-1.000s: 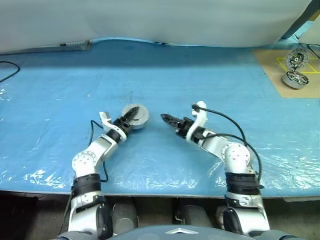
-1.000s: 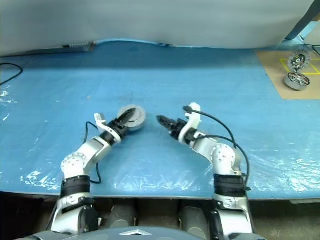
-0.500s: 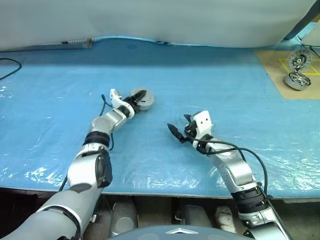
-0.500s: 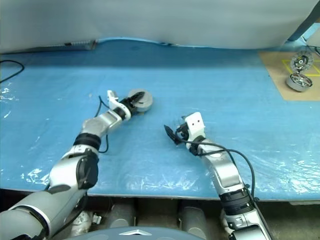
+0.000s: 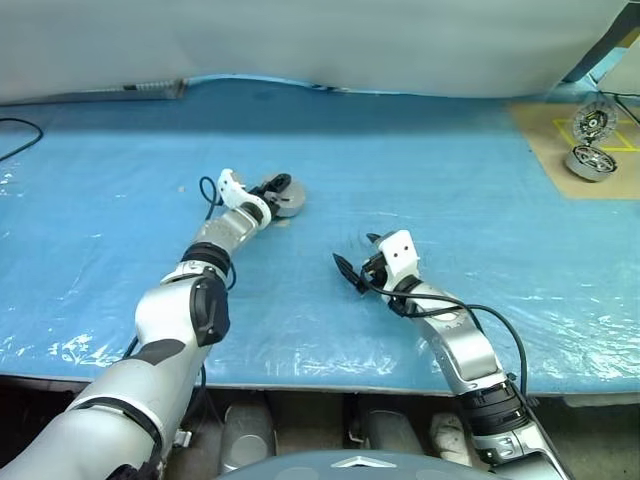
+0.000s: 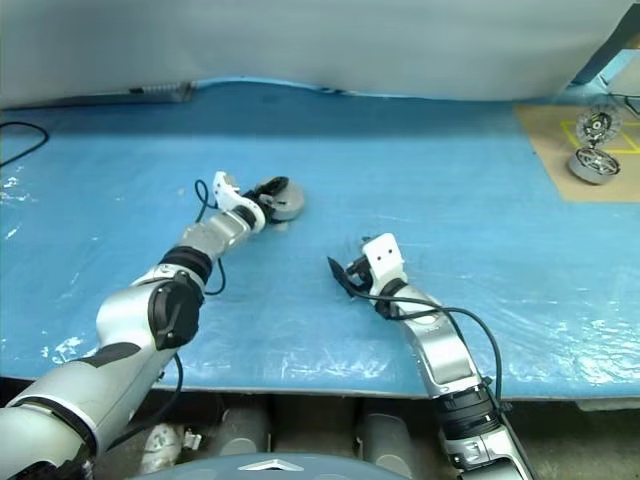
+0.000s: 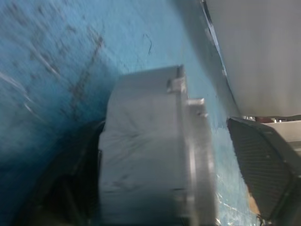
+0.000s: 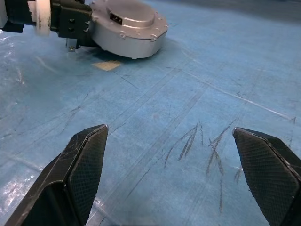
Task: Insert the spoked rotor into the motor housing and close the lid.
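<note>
The motor housing (image 5: 286, 198) is a round grey metal unit lying flat on the blue sheet, left of centre. The grey lid (image 8: 134, 14) sits shut on top of it, so the spoked rotor is hidden. My left gripper (image 5: 270, 191) reaches the housing from the near left and is open. The housing (image 7: 150, 155) stands between its fingers, and one finger (image 7: 263, 165) stands clear of the rim. My right gripper (image 5: 350, 272) hovers low over the sheet, nearer and to the right of the housing. It is open and its fingers (image 8: 80, 165) hold nothing.
The table is covered by a crinkled blue plastic sheet (image 5: 400, 180). A brown board (image 5: 560, 135) at the far right carries two round silver spoked parts, one upright (image 5: 592, 120), one flat (image 5: 588, 161). A small tan scrap (image 8: 107, 65) lies beside the housing. A cable (image 5: 15, 140) runs off at the far left.
My left arm stretched forward and the housing moved farther away with it; its jaws then widened. My right gripper drew back toward the near edge, rolled over and opened wider.
</note>
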